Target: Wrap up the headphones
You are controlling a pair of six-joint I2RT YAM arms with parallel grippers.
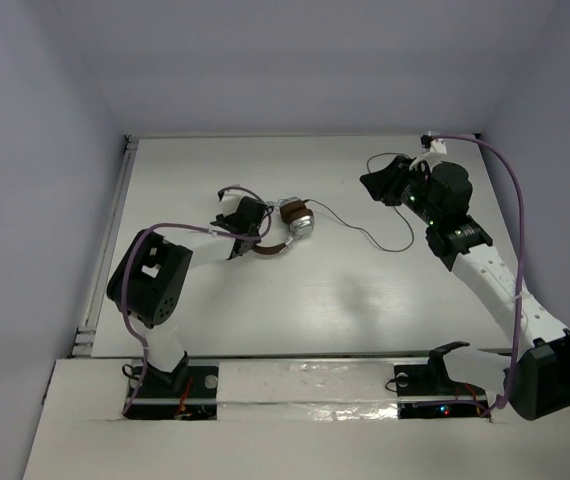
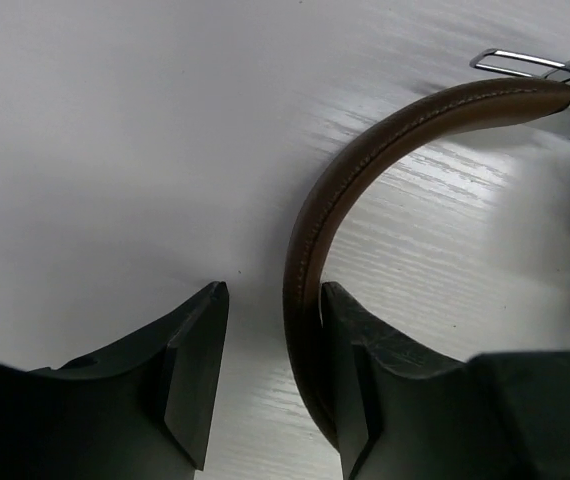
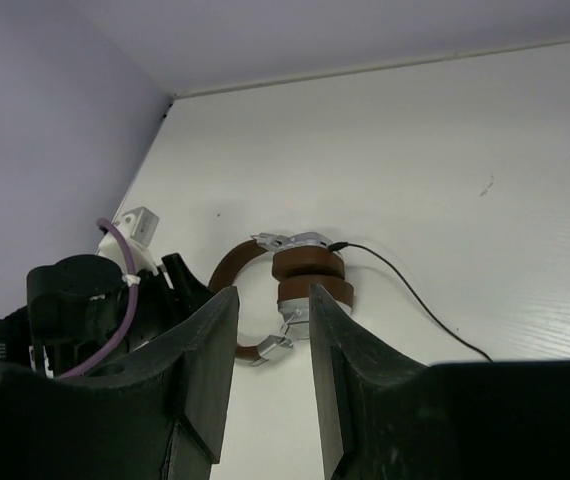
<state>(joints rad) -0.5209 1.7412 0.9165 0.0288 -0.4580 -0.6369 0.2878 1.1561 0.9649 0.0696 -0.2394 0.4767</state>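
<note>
The headphones (image 1: pixel 296 221) lie on the white table, earcups stacked and folded together, with the brown headband (image 1: pixel 268 248) arching toward my left arm. The thin black cord (image 1: pixel 385 238) trails right from the earcups in loose loops. My left gripper (image 1: pixel 250 226) is open. In the left wrist view the headband (image 2: pixel 365 150) passes between the jaws of the left gripper (image 2: pixel 275 290), against the right finger (image 2: pixel 365 350) and apart from the left finger. My right gripper (image 1: pixel 383 182) is open and empty, held above the table at the back right. Its wrist view shows the headphones (image 3: pixel 310 275) beyond the right gripper (image 3: pixel 273 298).
The cord (image 3: pixel 410 295) runs rightward across the table in the right wrist view. Purple cables (image 1: pixel 510 200) run along both arms. Walls bound the table at the left, back and right. A rail (image 1: pixel 105 250) runs along the left edge.
</note>
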